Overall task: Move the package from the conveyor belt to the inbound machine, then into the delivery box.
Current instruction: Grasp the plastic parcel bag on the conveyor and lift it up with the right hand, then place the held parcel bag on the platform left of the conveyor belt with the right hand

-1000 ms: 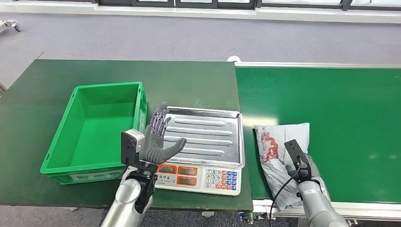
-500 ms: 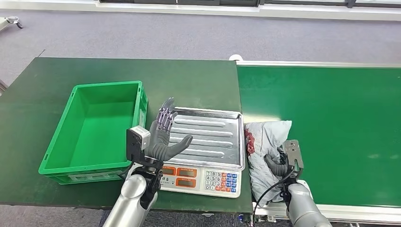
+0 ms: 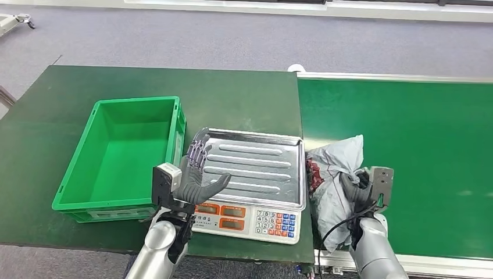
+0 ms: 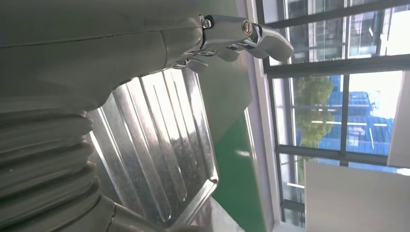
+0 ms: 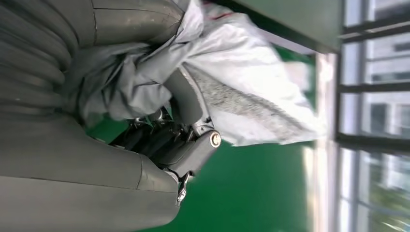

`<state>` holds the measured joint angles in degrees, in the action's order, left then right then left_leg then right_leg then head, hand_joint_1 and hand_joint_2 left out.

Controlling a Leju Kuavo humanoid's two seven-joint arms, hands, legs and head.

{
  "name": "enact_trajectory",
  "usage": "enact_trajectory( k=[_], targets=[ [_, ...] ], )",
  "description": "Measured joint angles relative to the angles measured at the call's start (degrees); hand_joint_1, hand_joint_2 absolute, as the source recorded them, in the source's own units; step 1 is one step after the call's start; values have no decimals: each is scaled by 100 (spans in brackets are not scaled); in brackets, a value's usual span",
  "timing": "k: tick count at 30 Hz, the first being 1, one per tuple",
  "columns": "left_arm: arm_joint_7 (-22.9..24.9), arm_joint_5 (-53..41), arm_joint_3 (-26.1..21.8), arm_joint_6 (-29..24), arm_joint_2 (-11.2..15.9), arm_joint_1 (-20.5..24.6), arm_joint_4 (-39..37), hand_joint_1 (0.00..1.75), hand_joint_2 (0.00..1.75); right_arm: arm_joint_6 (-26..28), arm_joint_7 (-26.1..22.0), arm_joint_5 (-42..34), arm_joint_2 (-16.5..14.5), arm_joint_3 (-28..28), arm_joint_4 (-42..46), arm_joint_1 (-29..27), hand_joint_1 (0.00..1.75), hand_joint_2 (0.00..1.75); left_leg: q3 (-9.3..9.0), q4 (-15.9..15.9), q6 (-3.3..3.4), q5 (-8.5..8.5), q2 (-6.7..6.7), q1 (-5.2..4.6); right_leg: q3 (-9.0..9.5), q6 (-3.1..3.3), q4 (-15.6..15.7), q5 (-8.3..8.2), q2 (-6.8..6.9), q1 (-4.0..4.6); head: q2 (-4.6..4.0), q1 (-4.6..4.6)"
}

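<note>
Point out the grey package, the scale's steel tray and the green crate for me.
grey package [image 3: 332, 168]: head view, crumpled upper body beside the right hand.
steel tray [image 3: 256, 168]: head view, ribbed middle of its bare surface.
green crate [image 3: 96, 199]: head view, near rim.

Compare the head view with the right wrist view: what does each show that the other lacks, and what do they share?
Head view alone: the empty green plastic crate, the electronic scale with a ribbed steel tray, the dark green table, and the left hand raised with fingers spread over the tray's near left corner.

Right wrist view alone: tall windows beyond the belt, and a close look at the dark fingers pressed into the bag.

Both: the right hand gripping the crumpled grey plastic package, over the green conveyor belt.
</note>
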<state>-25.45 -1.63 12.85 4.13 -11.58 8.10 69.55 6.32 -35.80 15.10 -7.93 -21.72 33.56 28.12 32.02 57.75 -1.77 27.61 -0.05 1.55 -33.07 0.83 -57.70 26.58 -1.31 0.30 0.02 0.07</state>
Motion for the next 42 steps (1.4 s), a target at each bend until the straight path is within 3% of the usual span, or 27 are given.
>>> enact_trajectory(
  k=[4, 8, 15, 23, 30, 31, 35, 42],
  targets=[
    [-30, -37, -67, -38, 35, -122, 78, 0, 175, 481, 411, -131, -56, 794, 1757, -495, 175, 175, 19, 0, 4, -6, -25, -10, -13, -5, -2, 3, 24, -10, 0, 0],
    [-100, -65, -119, -55, 57, -217, 113, 0, 175, 785, 485, -81, -57, 1431, 3359, -903, 175, 175, 28, -1, 4, -7, -24, -14, -26, -6, -2, 3, 21, -15, 0, -1],
    [-121, -101, -129, -54, 59, -224, 151, 0, 175, 999, 562, -189, 31, 1914, 4916, -1129, 175, 175, 31, 0, 8, -9, -29, -19, -26, -7, -2, 2, 28, -19, 0, -1],
    [-96, -142, -131, -53, 47, -162, 191, 0, 175, 734, 882, -324, 85, 2391, 5378, -1089, 175, 175, 32, -1, 12, -13, -29, -22, -25, -10, -4, 1, 27, -21, 0, -1],
    [-95, -148, -131, -72, 37, -75, 190, 0, 175, 510, 886, -477, 6, 3476, 4577, -825, 175, 175, 34, -1, 6, -18, -30, -22, -31, -8, -16, 1, 31, -21, 0, -2],
    [-94, -151, -131, -86, 37, -73, 191, 0, 175, 506, 854, -543, -21, 3631, 4415, -806, 168, 175, 34, -1, 6, -18, -31, -22, -32, -8, -16, 2, 32, -21, 0, -2],
    [-95, -161, -131, -119, 41, -82, 200, 0, 175, 484, 741, -825, -95, 4055, 3872, -789, 7, 175, 39, -1, 5, -19, -36, -22, -33, -7, -17, 3, 38, -21, 0, -2],
    [-96, -207, -131, -148, 51, -87, 214, 0, 175, 622, 721, -1109, -102, 4293, 3517, -926, 0, 175, 42, 0, 6, -19, -37, -29, -38, -9, -17, 3, 40, -28, 0, -1]
  ],
)
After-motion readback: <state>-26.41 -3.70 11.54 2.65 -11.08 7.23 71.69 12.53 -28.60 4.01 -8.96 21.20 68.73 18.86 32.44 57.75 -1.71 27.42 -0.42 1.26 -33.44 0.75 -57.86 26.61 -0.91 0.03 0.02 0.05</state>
